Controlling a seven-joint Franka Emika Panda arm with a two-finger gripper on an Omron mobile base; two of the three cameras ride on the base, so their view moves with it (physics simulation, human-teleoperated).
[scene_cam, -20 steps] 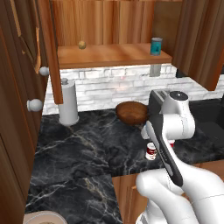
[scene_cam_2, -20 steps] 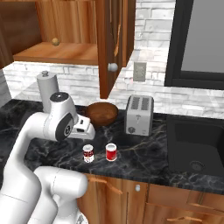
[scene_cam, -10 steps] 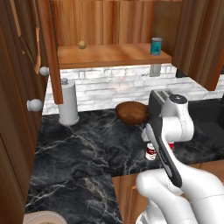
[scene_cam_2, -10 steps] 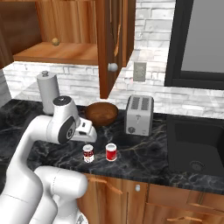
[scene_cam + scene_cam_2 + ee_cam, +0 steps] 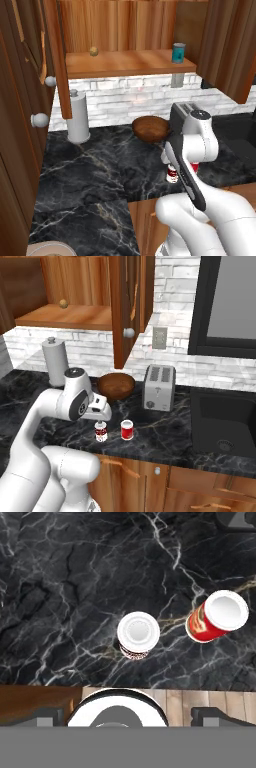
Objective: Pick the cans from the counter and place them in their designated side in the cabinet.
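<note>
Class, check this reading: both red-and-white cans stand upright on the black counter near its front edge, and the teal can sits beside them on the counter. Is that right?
Not quite. The teal can stands up on the cabinet shelf, not on the counter, as the left base view shows. The rest holds: both cans, dark-labelled and brighter red, stand upright near the front edge.

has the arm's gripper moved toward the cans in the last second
Yes. In the right base view the gripper has dropped and swung away from the paper towel roll, and now hangs open right above the dark-labelled can.
</note>
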